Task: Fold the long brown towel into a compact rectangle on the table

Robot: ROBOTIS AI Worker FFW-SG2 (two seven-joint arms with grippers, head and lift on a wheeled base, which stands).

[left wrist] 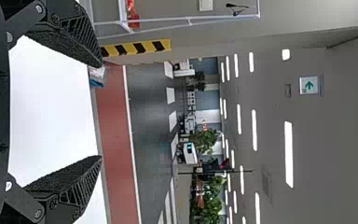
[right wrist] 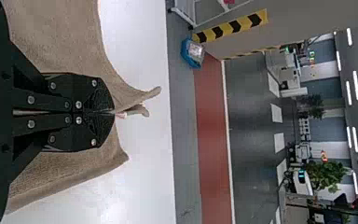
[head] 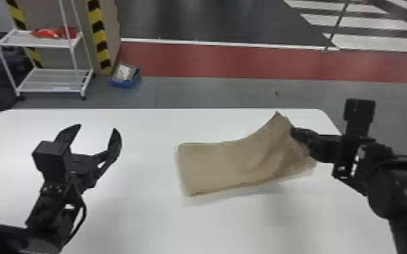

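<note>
One brown towel [head: 218, 165], creased, partly raised

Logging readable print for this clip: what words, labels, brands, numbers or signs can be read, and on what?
Words, brands, numbers: none legible.
Background sign: green arrow on white, no legible words.
Brown towel: no print seen.
Blue bin: any print inside is too small to read.

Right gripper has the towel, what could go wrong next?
The right gripper holds only the raised right end of the towel; pulling may drag the rest across the table. The left gripper is open, clear of the cloth, anchoring nothing. Creases near the grip might leave the fold uneven.
</note>
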